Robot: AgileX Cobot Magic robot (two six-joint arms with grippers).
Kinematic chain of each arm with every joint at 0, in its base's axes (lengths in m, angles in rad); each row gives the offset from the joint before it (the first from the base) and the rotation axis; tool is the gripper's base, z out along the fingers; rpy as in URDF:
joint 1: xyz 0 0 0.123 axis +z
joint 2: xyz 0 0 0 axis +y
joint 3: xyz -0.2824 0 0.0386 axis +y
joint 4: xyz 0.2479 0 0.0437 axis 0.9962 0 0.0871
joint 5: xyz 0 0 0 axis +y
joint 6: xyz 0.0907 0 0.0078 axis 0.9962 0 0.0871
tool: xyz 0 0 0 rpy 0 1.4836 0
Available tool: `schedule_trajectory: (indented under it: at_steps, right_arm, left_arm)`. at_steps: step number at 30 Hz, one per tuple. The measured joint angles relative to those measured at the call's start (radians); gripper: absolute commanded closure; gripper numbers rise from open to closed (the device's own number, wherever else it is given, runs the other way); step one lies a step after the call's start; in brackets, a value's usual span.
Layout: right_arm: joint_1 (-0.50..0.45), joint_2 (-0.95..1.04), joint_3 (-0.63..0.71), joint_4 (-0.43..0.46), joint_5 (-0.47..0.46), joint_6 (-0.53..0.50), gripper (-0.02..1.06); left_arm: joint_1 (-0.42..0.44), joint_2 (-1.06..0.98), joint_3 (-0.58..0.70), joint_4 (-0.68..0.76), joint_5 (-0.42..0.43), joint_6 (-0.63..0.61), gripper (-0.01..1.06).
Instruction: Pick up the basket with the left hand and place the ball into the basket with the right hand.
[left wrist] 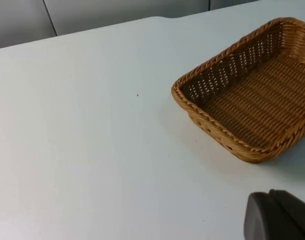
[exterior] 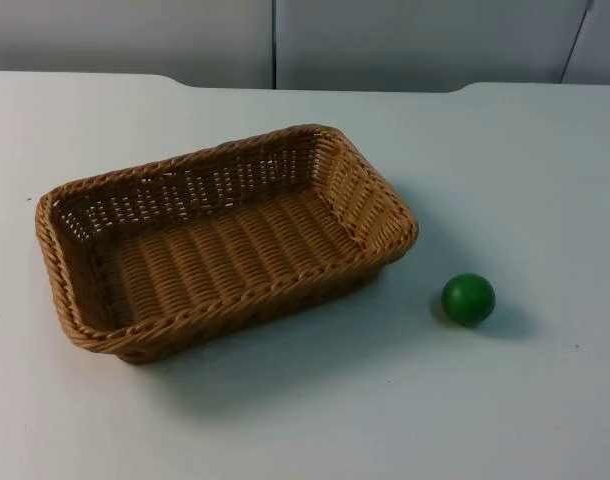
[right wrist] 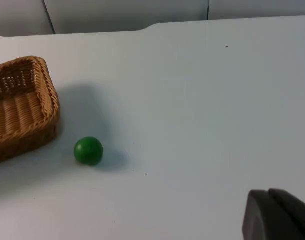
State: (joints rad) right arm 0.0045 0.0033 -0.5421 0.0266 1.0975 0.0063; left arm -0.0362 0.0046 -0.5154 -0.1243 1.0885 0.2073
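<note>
A rectangular woven wicker basket [exterior: 225,240] is seen resting flat on the white table [exterior: 545,180] in the top view, left of centre, its long axis skewed so the far end points between 2 and 3 o'clock. Nothing is held inside it; the weave of its floor is exposed.

A small green ball [exterior: 468,299] is sat on the table at about 4 o'clock from the basket, near its right end but apart from it, with bare table between. The same gap is confirmed in the right wrist view, where the ball [right wrist: 88,150] lies just beside the basket corner [right wrist: 22,107].

The left gripper [left wrist: 280,216] is held above bare table, well short of the basket [left wrist: 252,95]; nothing is gripped. The right gripper [right wrist: 278,215] is likewise held off, well apart from the ball. For both, jaw state cannot be told: a single dark fingertip is all that is visible.

The grey partition wall [exterior: 385,40] is seen at the table's far edge.
</note>
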Motion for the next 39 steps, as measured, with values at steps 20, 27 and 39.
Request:
schedule_trajectory:
  at_steps: [20, 27, 39]
  right_arm:
    - [0.0, 0.0, 0.0, 0.0, 0.0, 0.0, 1.04]
    - [0.0, 0.0, 0.0, 0.0, 0.0, 0.0, 1.04]
    - [0.0, 0.0, 0.0, 0.0, 0.0, 0.0, 1.04]
  left_arm:
    - [0.0, 0.601, -0.009, -0.484, -0.095, -0.044, 1.05]
    - [0.0, 0.869, -0.009, -0.484, -0.191, 0.041, 1.05]
    - [0.0, 1.168, -0.009, -0.486, -0.426, 0.148, 1.05]
